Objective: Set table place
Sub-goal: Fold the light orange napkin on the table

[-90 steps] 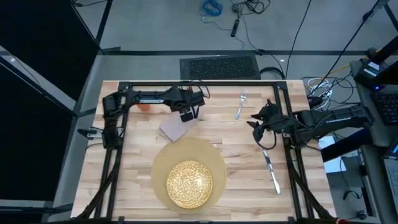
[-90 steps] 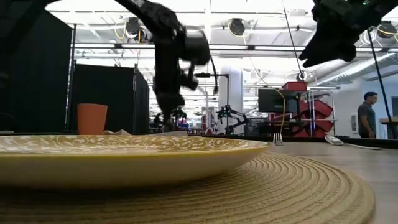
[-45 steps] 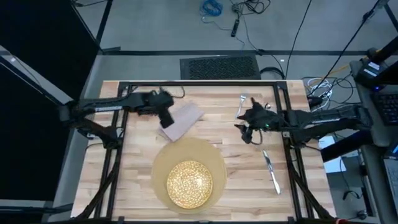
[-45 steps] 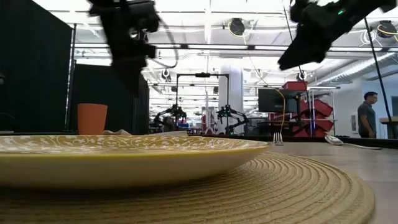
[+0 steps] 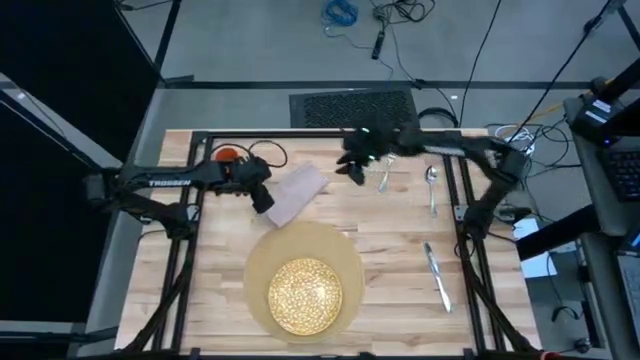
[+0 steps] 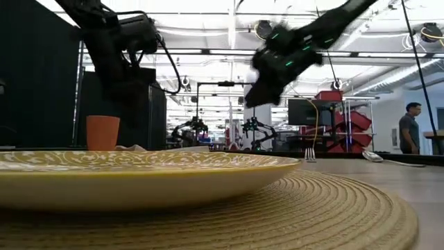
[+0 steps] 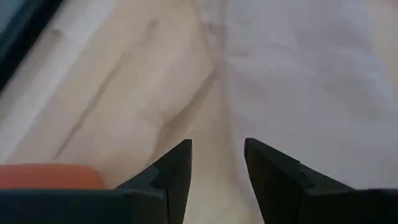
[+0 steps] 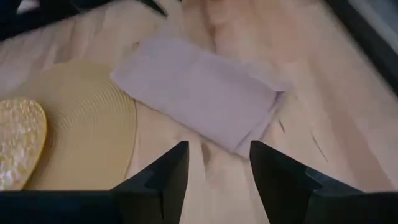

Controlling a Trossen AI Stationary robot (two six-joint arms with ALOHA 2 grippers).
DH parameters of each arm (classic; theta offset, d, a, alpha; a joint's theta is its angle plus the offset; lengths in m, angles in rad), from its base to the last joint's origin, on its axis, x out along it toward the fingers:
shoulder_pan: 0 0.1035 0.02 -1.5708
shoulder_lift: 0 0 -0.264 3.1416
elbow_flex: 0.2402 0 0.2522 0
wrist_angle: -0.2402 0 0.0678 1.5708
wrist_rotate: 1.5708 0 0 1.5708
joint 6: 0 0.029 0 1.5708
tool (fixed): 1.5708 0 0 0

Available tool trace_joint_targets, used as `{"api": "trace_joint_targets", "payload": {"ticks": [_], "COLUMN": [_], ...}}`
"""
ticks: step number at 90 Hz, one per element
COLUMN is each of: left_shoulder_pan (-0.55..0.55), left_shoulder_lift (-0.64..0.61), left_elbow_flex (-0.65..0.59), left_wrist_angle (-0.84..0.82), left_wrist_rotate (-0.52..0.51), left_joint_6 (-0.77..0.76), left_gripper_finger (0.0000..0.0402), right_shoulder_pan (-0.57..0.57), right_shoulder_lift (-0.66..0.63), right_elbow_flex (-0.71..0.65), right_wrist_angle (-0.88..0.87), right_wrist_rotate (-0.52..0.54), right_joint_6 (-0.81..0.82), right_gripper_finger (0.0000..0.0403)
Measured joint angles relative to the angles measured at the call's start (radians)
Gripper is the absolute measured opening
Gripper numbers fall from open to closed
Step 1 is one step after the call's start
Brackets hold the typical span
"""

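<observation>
Bright ceiling lights are glaring in the room behind the table (image 5: 400, 250), washing the low view's background pale. Both arms are showing as dark silhouettes there. The napkin (image 7: 298, 68) is looking soft and blurred in both wrist views.

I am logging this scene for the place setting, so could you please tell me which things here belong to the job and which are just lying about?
Belong to the job: mat, plate, napkin, fork, spoon, knife, cup, all on the table.

Just lying about: floor vent, blue cable coil, cables on the floor beyond the table.
</observation>
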Motion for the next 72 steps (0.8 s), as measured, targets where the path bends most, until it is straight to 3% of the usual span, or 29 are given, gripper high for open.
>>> {"api": "trace_joint_targets", "payload": {"ticks": [13,29,56,72], "left_shoulder_pan": [0.007,0.007,0.007,0.008], "left_shoulder_lift": [0.000,0.000,0.000,0.000], "left_elbow_flex": [0.000,0.000,0.000,0.000], "left_wrist_angle": [-0.008,-0.007,-0.008,-0.008], "left_wrist_rotate": [-0.002,-0.002,-0.002,0.009], "left_joint_6": [-0.001,0.001,0.001,0.000], "left_gripper_finger": [0.0136,0.0136,0.0136,0.0136], "right_shoulder_pan": [0.004,0.023,0.036,0.034], "right_shoulder_lift": [0.203,0.358,0.503,0.532], "right_elbow_flex": [0.261,0.469,0.668,0.702], "right_wrist_angle": [-0.211,-0.299,-0.372,-0.398], "right_wrist_rotate": [-0.001,-0.001,0.003,0.060], "right_joint_6": [-0.124,-0.197,-0.242,-0.269], "right_gripper_finger": [0.0156,0.0156,0.0156,0.0156]}}
